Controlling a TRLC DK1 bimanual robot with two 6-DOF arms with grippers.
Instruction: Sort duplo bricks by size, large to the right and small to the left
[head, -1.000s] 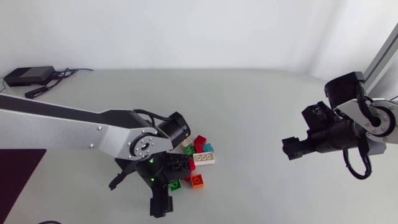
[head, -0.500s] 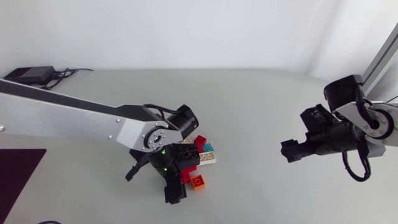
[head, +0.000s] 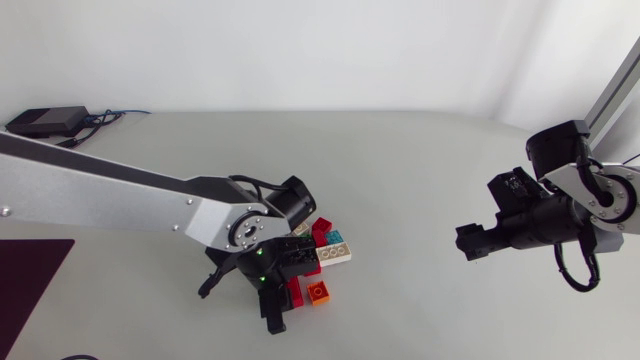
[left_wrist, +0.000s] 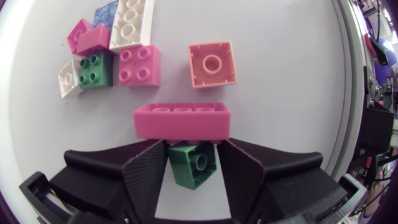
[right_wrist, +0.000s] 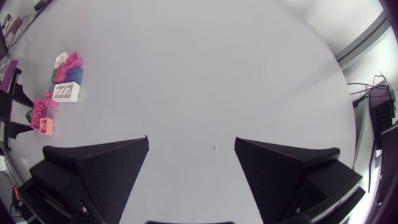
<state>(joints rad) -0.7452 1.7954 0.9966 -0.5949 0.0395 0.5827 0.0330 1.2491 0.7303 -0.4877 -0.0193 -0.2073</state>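
**Head view.** Found the left arm reaching in over the brick cluster (head: 322, 250) near mid-table. Left gripper (head: 273, 315) pointed down at the cluster's near edge, just beside the orange brick (head: 318, 291). Could not read the finger spacing from this angle. Found the right gripper (head: 470, 243) hanging over bare table (head: 420, 170), well apart from the cluster, with nothing in it.

**Left wrist view.** Saw the fingers at a middling gap, straddling a small green brick (left_wrist: 194, 169) that sat tilted between them. Made out contact from both sides, so logged as clamped. Noted the long pink-red brick (left_wrist: 181, 120) lying crosswise just ahead of the fingertips, touching or overlapping the green brick's far edge. Noted a pink square brick (left_wrist: 140, 65) and a long white brick (left_wrist: 132, 23) further ahead, still bunched with the others.

**Right wrist view.** Saw the fingers spread wide with only bare table between them. Cluster lay far ahead and off to one side.

**Judgement.**
- Step in hand: judged to be the grasp of the small green brick, bound for the left side.
- Progress: sorting looked barely begun, with the bricks still in one cluster.
- Next move:
  - Called for keeping the grip on the tilted brick.
  - Called for lifting straight up so the long brick was not dragged along.
  - Called for carrying the brick leftward after that.
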